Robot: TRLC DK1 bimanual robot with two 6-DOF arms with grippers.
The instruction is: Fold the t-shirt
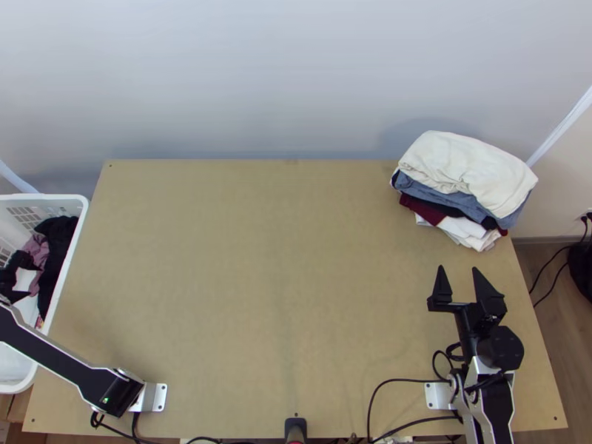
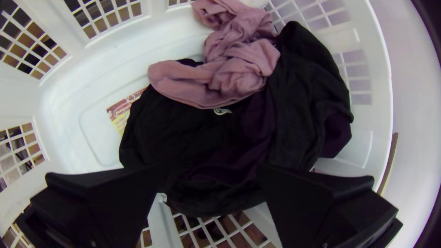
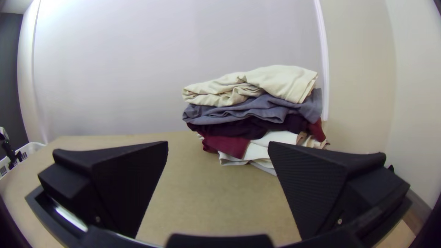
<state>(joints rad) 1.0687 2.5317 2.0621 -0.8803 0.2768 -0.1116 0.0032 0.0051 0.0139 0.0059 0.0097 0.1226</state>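
In the top view my left gripper (image 1: 31, 280) is over the basket at the left edge, open. The left wrist view shows the gripper (image 2: 211, 172) with fingers wide apart above bunched black clothes (image 2: 183, 133) and a crumpled pink garment (image 2: 239, 69); which of these is the t-shirt, I cannot tell. My right gripper (image 1: 459, 269) stands open over the table's right side, nearer the table's front than the stack of folded clothes (image 1: 462, 166). From the right wrist, the gripper (image 3: 218, 144) has nothing between its fingers, and the stack (image 3: 257, 112) lies farther off.
The white basket (image 1: 83, 222) stands against the table's left side. Bare wood of the table (image 1: 244, 281) stretches between the basket and the stack at the back right corner. Black cables (image 1: 381, 392) run along the front edge, and a pale wall (image 1: 281, 81) rises behind.
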